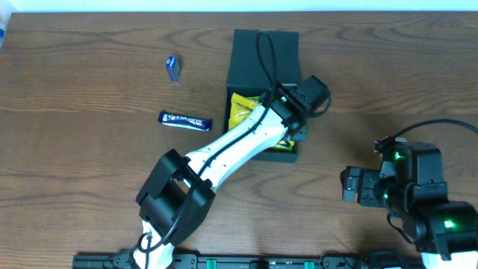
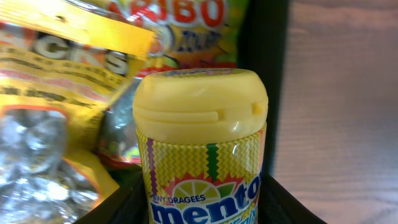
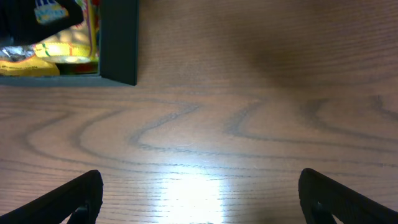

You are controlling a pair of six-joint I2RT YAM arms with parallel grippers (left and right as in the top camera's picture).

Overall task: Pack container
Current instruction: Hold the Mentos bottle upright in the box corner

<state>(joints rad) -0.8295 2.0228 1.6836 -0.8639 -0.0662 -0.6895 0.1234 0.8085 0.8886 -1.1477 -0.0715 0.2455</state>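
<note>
right up close, the left fingers (image 2: 112, 208) show only as dark wedges at the bottom edge of the left wrist view, pressed on either side of a mentos bottle (image 2: 202, 124) with a yellow cap; its lower half is cut off. behind it lie a crinkled yellow packet (image 2: 62, 56) and a haribo bag (image 2: 186, 18), both partly out of frame and blurred. the packet and bag sit inside the container (image 1: 230, 97), whose dark wall runs up the right of that view. from overhead the white left arm covers most of the container's opening, so the bottle cannot be made out there. the flap lid lies open on the far side. the right fingers (image 3: 74, 199) stand wide apart above bare wood, near the front right, only their tips in view. the surface (image 1: 89, 164) is brown wood grain. left of the container lie a dark blue bar (image 1: 184, 119) and, farther back, a small blue packet (image 1: 173, 68). beyond the far edge, only a pale strip shows.
</note>
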